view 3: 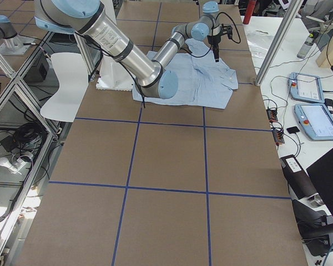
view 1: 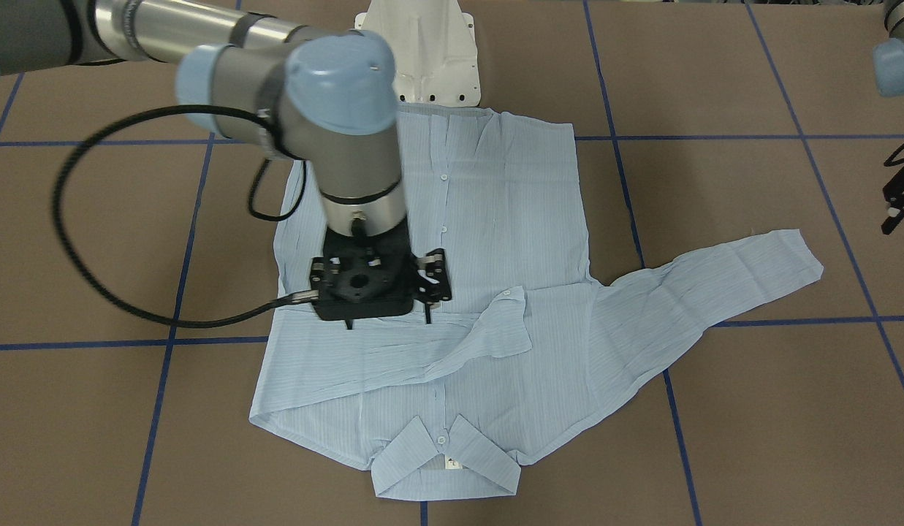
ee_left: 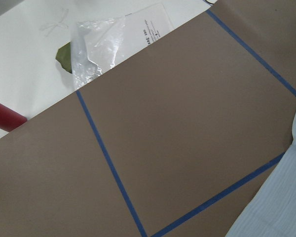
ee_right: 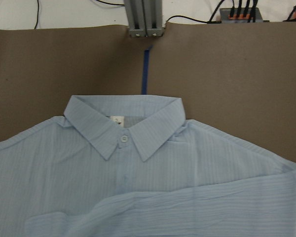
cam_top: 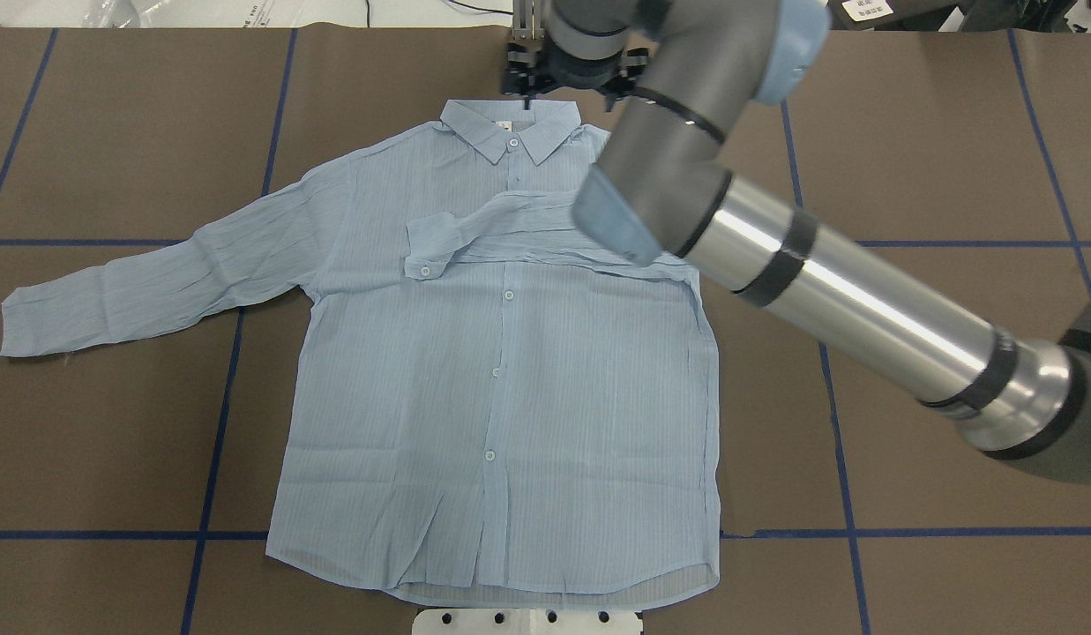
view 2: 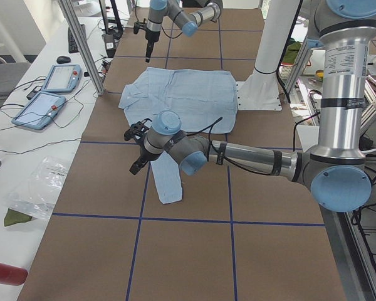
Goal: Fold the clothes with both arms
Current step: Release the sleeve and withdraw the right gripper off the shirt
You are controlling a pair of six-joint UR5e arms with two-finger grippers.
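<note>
Front-facing view: the light blue, finely striped button-up shirt (view 1: 495, 219) is spread flat mid-worktop, one sleeve already folded across its chest. The right black two-finger gripper (view 1: 386, 321) above it seems spread, empty. The left gripper (view 1: 894, 208) is open and empty too. Overhead: the other sleeve (cam_top: 139, 282) is stretched toward the worktop's left edge, judged next for folding.

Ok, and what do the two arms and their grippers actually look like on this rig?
The right arm and the left arm are silver-grey metal tubes with darker grey joints, round light blue joint caps and black bands. A thin black cable loops outside the right arm's wrist. The right gripper and the left gripper are black, two-fingered, with skeletal linkages.
</note>
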